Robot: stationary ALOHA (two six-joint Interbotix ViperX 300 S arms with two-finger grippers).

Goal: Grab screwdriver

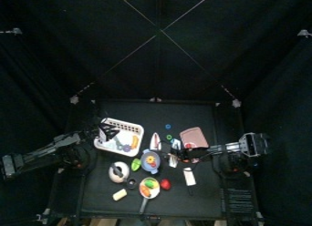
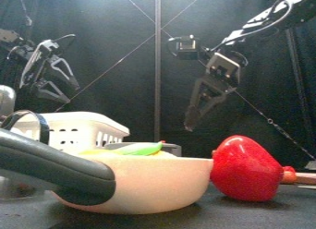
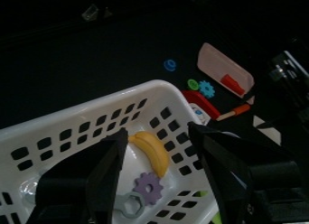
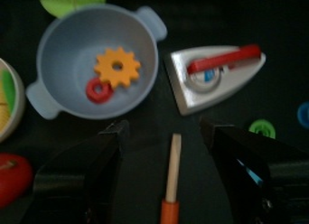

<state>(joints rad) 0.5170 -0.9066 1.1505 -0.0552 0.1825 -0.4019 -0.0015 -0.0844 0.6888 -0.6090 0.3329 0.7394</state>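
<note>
The screwdriver [image 4: 172, 178] lies flat on the desk [image 4: 145, 169] right between the right tool's [image 4: 169, 137] two jaws, which stand apart with the shaft running lengthwise down the gap. Its orange handle end points back toward the wrist, and the pale shaft points out toward the iron [image 4: 215, 74]. So the long axis already lines up with the tool's reach, and the right arm is clearly the nearer one; looks like it mostly needs to drop and close.

Just past the shaft tip sits the iron, and beside the iron is a light blue pot [image 4: 94, 60] with an orange gear [image 4: 117, 67] inside. It's a tight spot, so a sloppy descent could bump the iron.

The left tool [image 3: 163, 169] hovers over the white basket [image 3: 72, 142], well away from the iron, jaws apart and empty.
</note>
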